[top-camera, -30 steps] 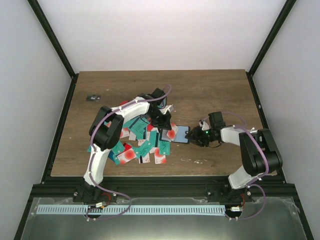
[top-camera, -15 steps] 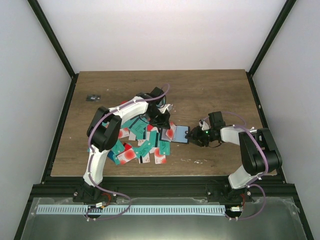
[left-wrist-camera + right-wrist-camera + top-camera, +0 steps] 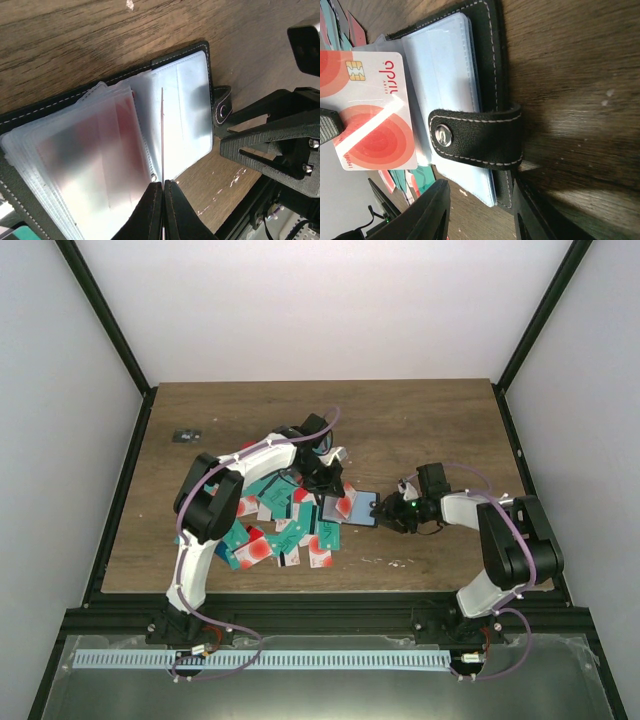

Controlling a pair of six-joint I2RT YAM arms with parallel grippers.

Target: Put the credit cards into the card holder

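The black card holder [image 3: 209,75] lies open on the table, its clear sleeves fanned out, and shows in the top view as the card holder [image 3: 364,502]. My left gripper [image 3: 163,184] is shut on a white credit card [image 3: 162,135] with red circles. That card stands edge-on over the sleeves near the spine, and its face, the card [image 3: 370,107], shows in the right wrist view. My right gripper [image 3: 480,186] is part open at the holder's corner just below the snap tab [image 3: 475,137]. More credit cards [image 3: 280,532] lie piled to the left.
A tiny dark grey object [image 3: 186,434] sits at the far left of the table. The black frame rail [image 3: 300,595] runs along the near edge. Both grippers work close together, with my right gripper's fingers [image 3: 270,145] just right of the holder.
The left gripper and its card have edged slightly up and left over the holder. The right gripper has hardly moved.
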